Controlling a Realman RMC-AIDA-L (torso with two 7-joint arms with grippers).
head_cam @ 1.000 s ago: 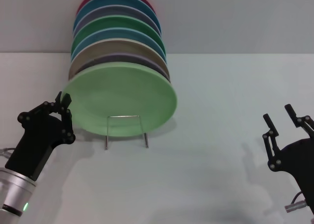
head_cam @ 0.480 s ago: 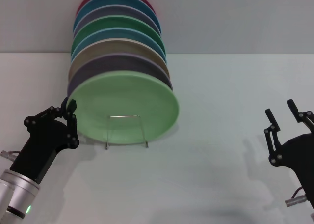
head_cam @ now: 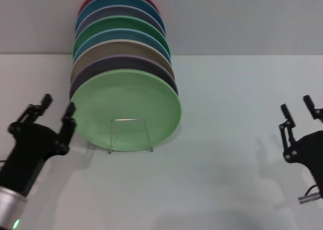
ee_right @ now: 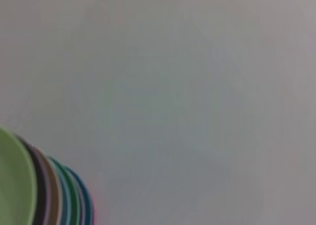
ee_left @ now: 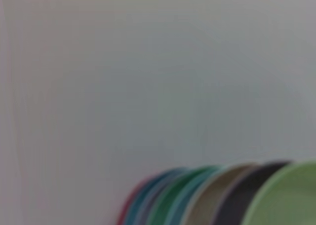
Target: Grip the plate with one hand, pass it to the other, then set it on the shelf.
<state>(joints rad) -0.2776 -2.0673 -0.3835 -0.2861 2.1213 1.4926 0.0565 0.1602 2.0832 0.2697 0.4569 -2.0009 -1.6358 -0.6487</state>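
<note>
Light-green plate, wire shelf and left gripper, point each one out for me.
Light-green plate [head_cam: 126,106], head view, middle of its face.
Wire shelf [head_cam: 129,120], head view, top crossbar of its front loop.
Left gripper [head_cam: 57,109], head view, gap between its open fingertips.

A pale, matte white tabletop fills the lower two thirds of the head view, meeting a grey wall along a line in the upper third. Left of centre, a thin silver wire plate rack stands on it, carrying a row of upright round plates, the matte light-green plate frontmost.
</note>
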